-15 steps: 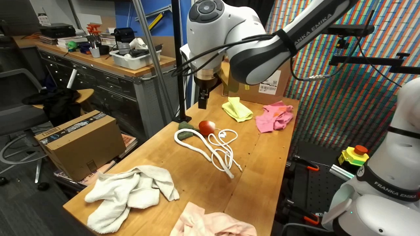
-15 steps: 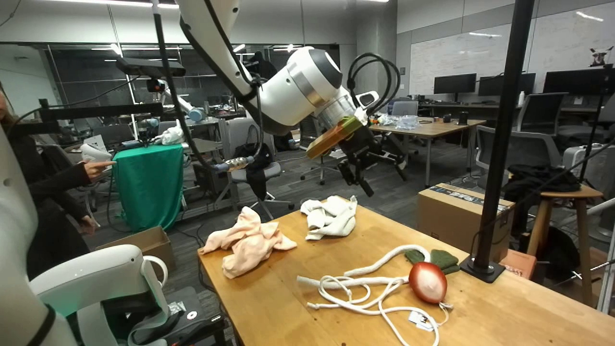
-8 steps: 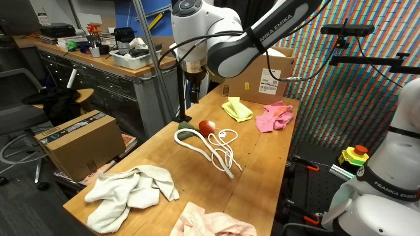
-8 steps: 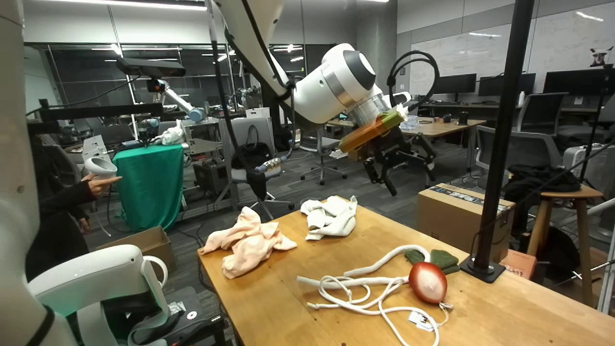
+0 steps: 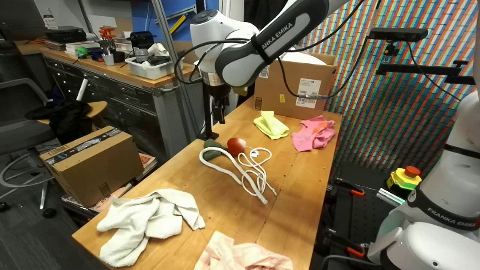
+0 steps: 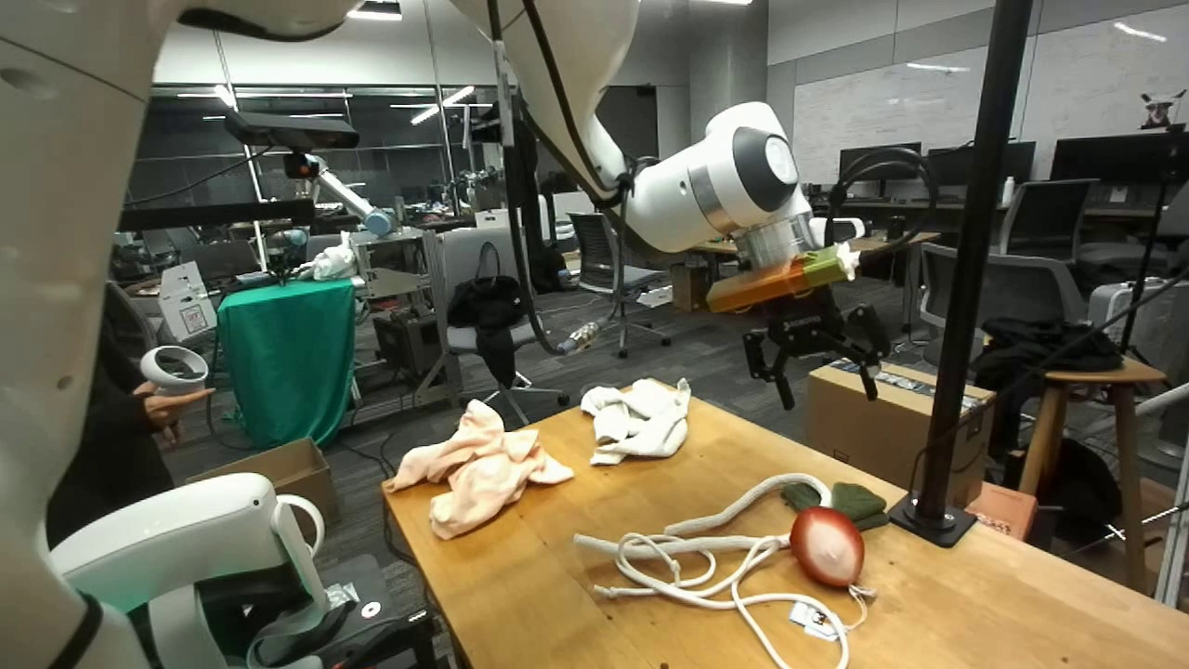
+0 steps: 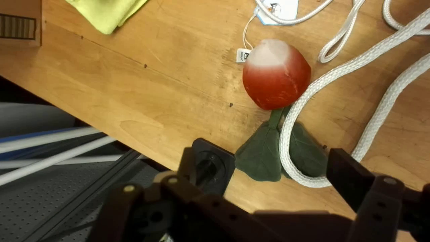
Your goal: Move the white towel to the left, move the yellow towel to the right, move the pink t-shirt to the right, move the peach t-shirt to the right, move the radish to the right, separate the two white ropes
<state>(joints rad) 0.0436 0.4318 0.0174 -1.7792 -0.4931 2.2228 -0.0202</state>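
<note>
The radish (image 5: 235, 146) (image 6: 827, 546) (image 7: 276, 75) lies red and white, with green leaves. A thick white rope (image 7: 288, 134) (image 6: 734, 510) loops across its leaves. A thinner white rope (image 5: 264, 174) crosses the thick one. My gripper (image 6: 829, 397) (image 5: 220, 116) (image 7: 267, 167) is open and empty, above the table on the radish's leaf side. The white towel (image 5: 150, 221) (image 6: 641, 423) and peach t-shirt (image 5: 242, 257) (image 6: 483, 469) lie at the same table end. The yellow towel (image 5: 272, 127) (image 7: 107, 13) and pink t-shirt (image 5: 314, 134) lie at the opposite end.
A cardboard box (image 5: 288, 92) stands behind the yellow towel. A black pole (image 6: 961, 279) rises from the table edge beside the radish's leaves; its base (image 7: 218, 158) shows close to a finger in the wrist view. A paper tag (image 6: 814, 620) is by the radish.
My gripper has moved leftward in an exterior view and rightward and lower in an exterior view, coming nearer the pole and the radish's leaves. The cloths, radish and ropes have not moved.
</note>
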